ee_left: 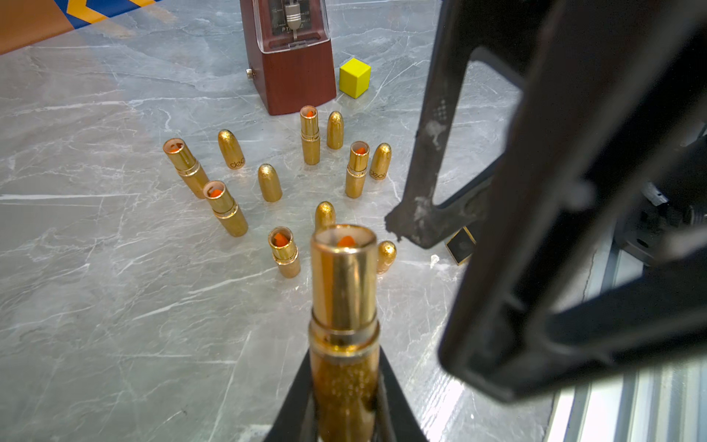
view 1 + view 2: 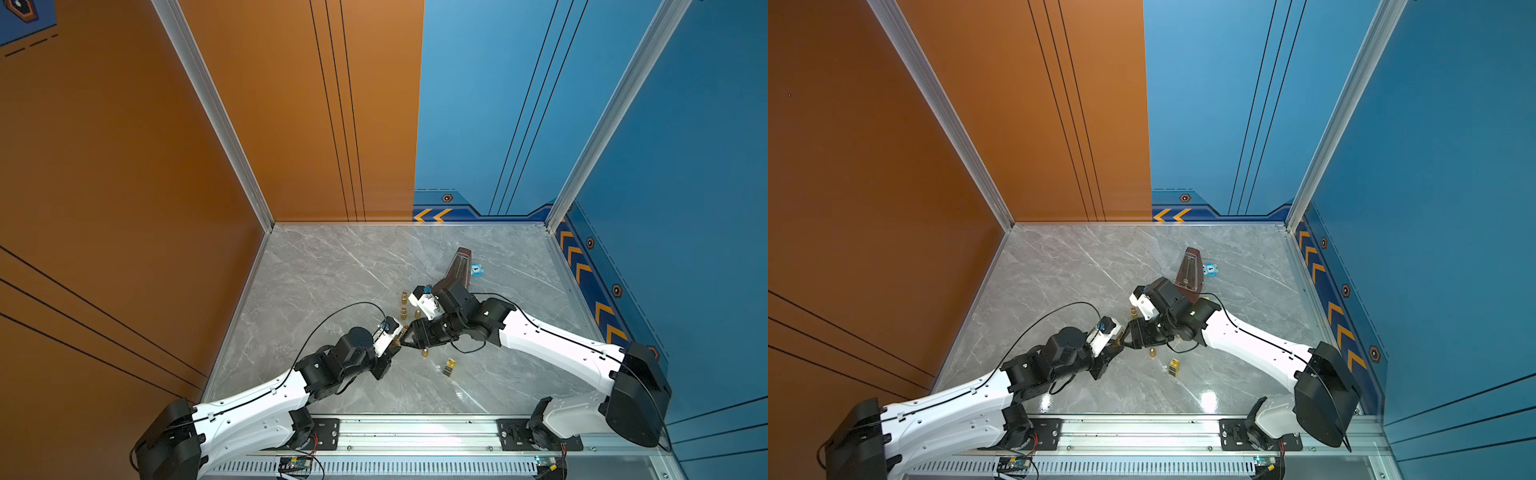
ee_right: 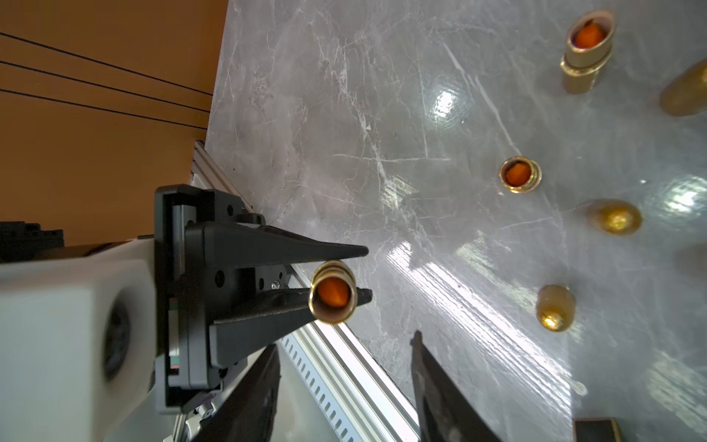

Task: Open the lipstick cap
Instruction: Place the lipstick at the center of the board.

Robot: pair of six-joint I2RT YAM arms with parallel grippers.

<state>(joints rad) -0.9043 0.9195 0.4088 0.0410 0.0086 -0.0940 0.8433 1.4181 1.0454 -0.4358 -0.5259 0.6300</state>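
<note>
Left pincer [image 3: 369,273] clamped on lipstick [image 1: 344,306] base; cap off, orange tip exposed, raised above desk [image 1: 114,306]. Right pincer [image 3: 346,341] close by, jaws apart, empty. Other open lipsticks [image 1: 225,208], loose caps [image 1: 269,183] stand near metronome [image 1: 294,69].

Central lipsticks [image 1: 225,208], caps [image 1: 269,183]; left marble [image 2: 316,270] free

Bright, even light falls from overhead, and shadows are faint and soft. The glossy counter [image 3: 344,114] throws white glare patches just beyond the right jaws. In both top views, bright spots lie nearer the front rail than both sets of jaws. The gold lipstick [image 1: 344,283] in the left jaws gleams, sharp at its rim and soft at its base. Beside it the right jaws loom dark and blurred. Both top views bend the walls [image 2: 104,166] outward at the edges.
</note>
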